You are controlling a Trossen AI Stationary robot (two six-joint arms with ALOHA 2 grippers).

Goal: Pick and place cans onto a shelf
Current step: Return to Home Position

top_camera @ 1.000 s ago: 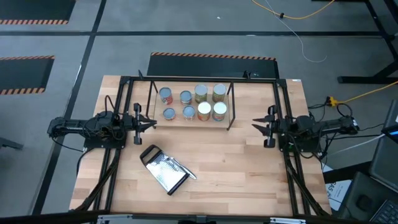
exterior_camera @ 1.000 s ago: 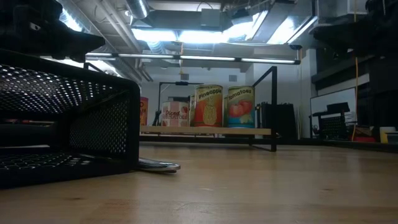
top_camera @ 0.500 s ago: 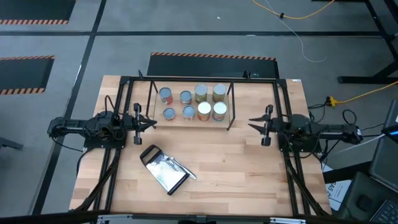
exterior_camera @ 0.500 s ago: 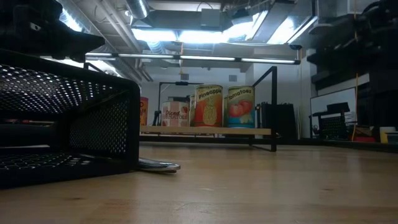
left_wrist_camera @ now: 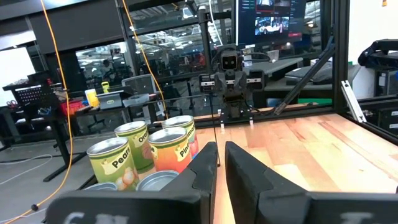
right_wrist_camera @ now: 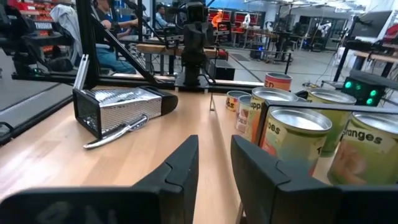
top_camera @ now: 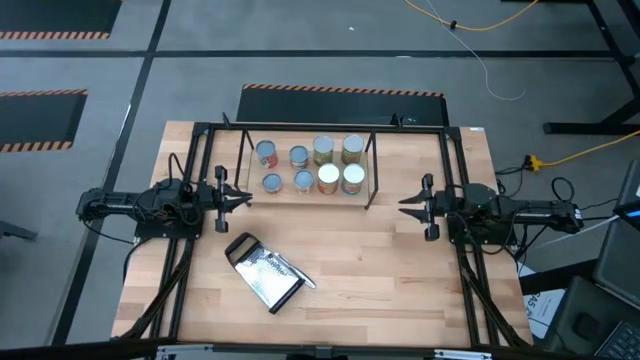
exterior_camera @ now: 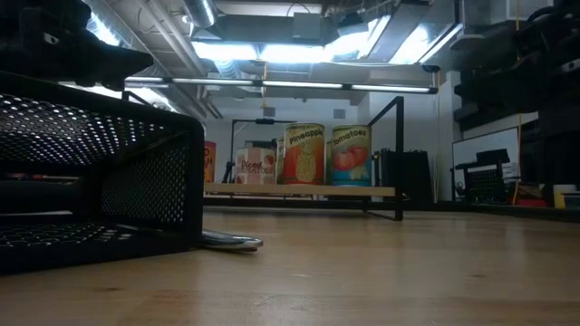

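Eight cans stand upright in two rows on the shelf, a black rod rack with a wooden board at the table's far middle. They also show in the low view, the left wrist view and the right wrist view. My left gripper is level just off the shelf's left end, its fingers nearly together and empty. My right gripper is level off the shelf's right end, slightly open and empty.
A box-shaped metal grater with a black handle lies on the table in front of the shelf, left of middle; it fills the low view's left side. A black frame edges the table. Bare wood lies to the right front.
My right gripper has moved a little toward the table's left edge, closer to the shelf's right end, sinking a little and tilting to level. The cans, the shelf and the grater have stayed where they were.
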